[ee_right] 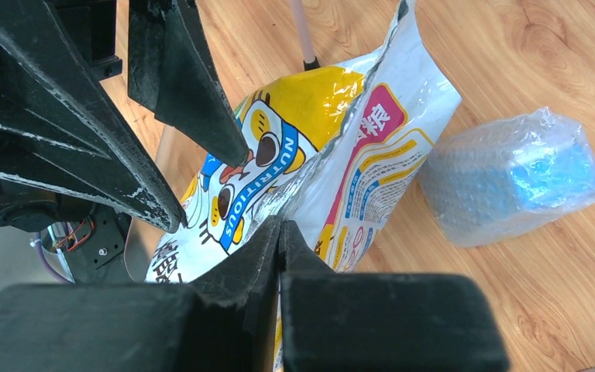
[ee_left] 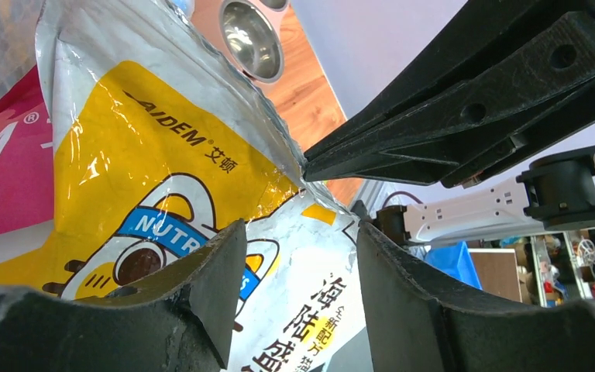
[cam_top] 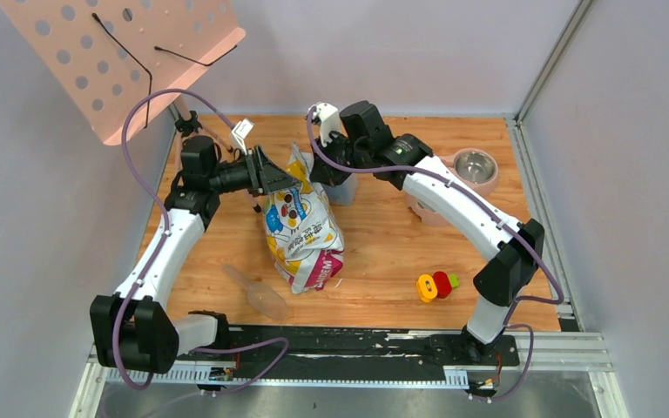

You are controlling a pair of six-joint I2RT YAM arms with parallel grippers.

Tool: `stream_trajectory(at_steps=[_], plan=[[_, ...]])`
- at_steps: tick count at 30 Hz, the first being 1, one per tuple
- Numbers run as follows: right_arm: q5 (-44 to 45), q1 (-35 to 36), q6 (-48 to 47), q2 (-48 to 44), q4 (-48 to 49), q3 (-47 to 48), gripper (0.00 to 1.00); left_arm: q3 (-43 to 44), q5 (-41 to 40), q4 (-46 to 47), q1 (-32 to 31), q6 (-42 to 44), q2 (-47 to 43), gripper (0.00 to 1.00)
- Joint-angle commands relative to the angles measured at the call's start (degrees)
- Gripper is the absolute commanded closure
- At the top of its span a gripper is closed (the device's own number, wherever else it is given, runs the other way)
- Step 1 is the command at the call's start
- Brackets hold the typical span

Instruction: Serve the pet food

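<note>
The pet food is hidden inside the glossy yellow-white bag point(cam_top: 300, 228), which stands on the wooden table. My right gripper point(ee_right: 280, 226) is shut on the bag's torn top edge point(ee_right: 333, 139); from above it sits at the bag's upper right point(cam_top: 318, 168). In the left wrist view its closed fingers point(ee_left: 372, 151) pinch that edge. My left gripper point(ee_left: 300, 232) is open. Its fingers point(ee_left: 225, 263) stand either side of the bag's printed front without gripping it, at the bag's upper left point(cam_top: 276, 178).
A steel bowl point(cam_top: 475, 165) in a pink stand sits at the back right. A clear plastic scoop point(cam_top: 257, 292) lies front left of the bag. A red-and-yellow object point(cam_top: 435, 285) lies front right. A bubble-wrapped blue object point(ee_right: 511, 174) rests behind the bag. A pink perforated panel point(cam_top: 122, 52) overhangs the back left.
</note>
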Motion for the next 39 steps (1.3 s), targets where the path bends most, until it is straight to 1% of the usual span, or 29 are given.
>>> stream_trajectory(at_steps=[1,5,10,13,17,19,22,27,29,30,32,39], plan=[[2.7,-0.84,-1.09,-1.18,-1.87,-0.07,1.0,3.54,-0.82,-0.26,0.31,-1.34,0.14,0.37],[1.29,-0.79,-1.16,-1.61,-1.79,0.13,1.0,6.96,-5.94,-6.32,-0.09,1.01,0.75,0.35],[-2.73,-0.82,-0.91,-1.93,-1.57,1.27,1.0,10.95,-10.25,-10.09,-2.91,2.97,2.17,0.36],[-5.24,-0.82,-0.82,-2.01,-1.43,1.51,1.0,12.0,-11.21,-10.35,-3.8,2.77,3.43,0.42],[-4.83,-0.9,-1.15,-2.0,-1.43,1.12,1.0,11.92,-12.6,-11.36,-4.0,2.54,5.03,0.48],[-5.38,-1.01,-1.12,-2.14,-1.37,0.92,1.0,11.03,-11.72,-10.32,-4.0,1.52,5.56,0.5],[-5.89,-1.06,-0.84,-2.14,-1.29,0.6,1.0,10.38,-10.67,-8.91,-4.0,1.08,6.05,0.57],[-5.42,-1.34,-0.34,-1.96,-0.97,0.37,1.0,9.54,-9.06,-8.63,-4.06,1.76,6.29,0.62],[-5.14,-1.43,-0.04,-1.87,-0.78,0.28,1.0,8.9,-7.87,-8.15,-4.27,2.18,6.24,0.66],[-5.0,-1.47,0.09,-1.83,-0.67,0.2,1.0,8.42,-6.42,-7.33,-4.4,2.36,6.28,0.72],[-4.66,-1.52,0.7,-1.75,-0.49,0.19,1.0,7.96,-5.1,-6.42,-4.83,2.52,6.47,0.76],[-4.25,-1.56,1.45,-1.24,-0.16,0.64,1.0,8.26,-4.38,-6.23,-5.6,2.57,7.65,0.7]])
